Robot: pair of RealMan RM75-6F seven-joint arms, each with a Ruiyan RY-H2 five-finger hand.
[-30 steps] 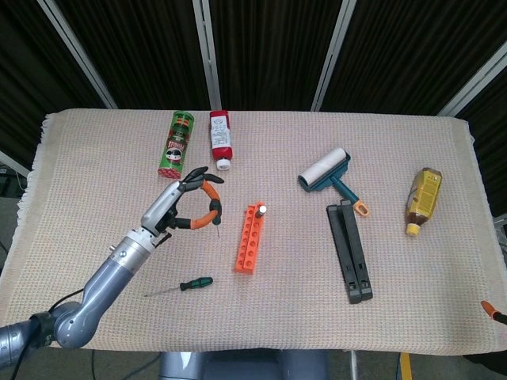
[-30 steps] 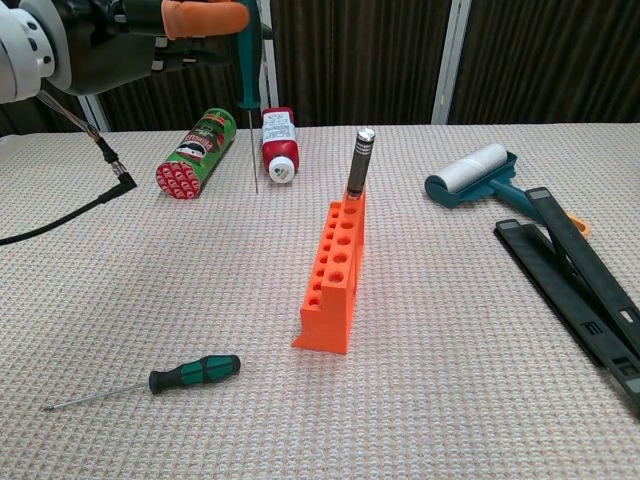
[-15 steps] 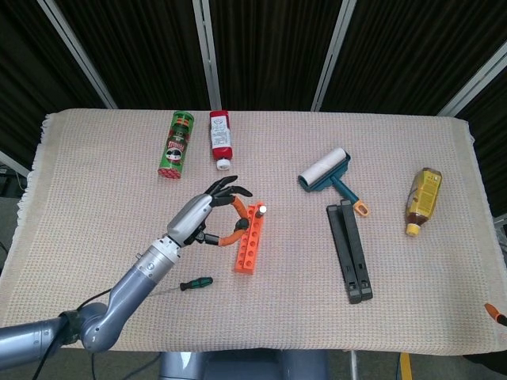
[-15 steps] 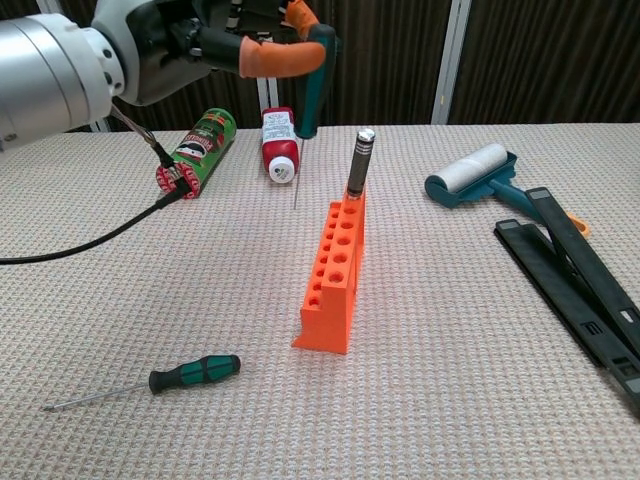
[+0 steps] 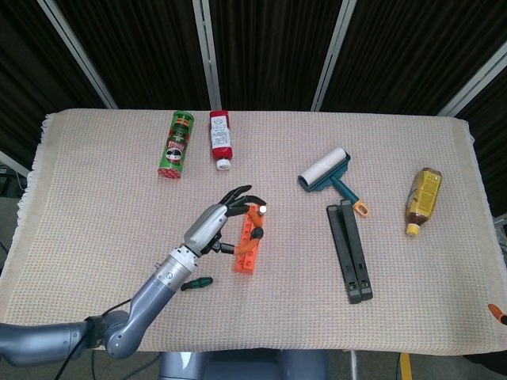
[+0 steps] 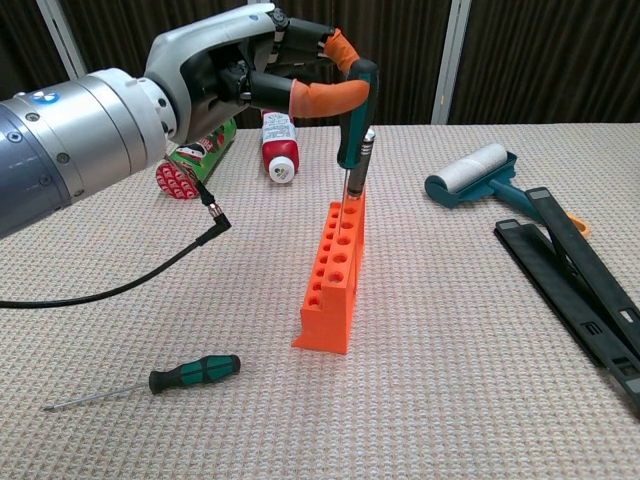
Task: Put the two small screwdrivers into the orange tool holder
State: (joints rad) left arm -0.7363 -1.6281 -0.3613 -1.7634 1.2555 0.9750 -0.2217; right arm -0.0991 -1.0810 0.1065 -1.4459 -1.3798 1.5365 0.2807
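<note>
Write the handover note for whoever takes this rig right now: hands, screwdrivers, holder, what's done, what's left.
Left hand: holds one screwdriver upright over the far end of the orange holder, tip at the holes; whether it is seated cannot be told.
Right hand: only a fingertip at the table's edge in the head view, state unclear.
Second screwdriver: lying on the cloth, near left of the holder.
Left: seat the first, then fetch and insert the second.

Orange tool holder (image 6: 335, 271), green-black screwdriver (image 6: 195, 373)

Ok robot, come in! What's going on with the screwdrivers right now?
Left hand holds one screwdriver upright over the orange tool holder. Second screwdriver lies on table. Right hand barely in view. Metal tool stands close by.
</note>
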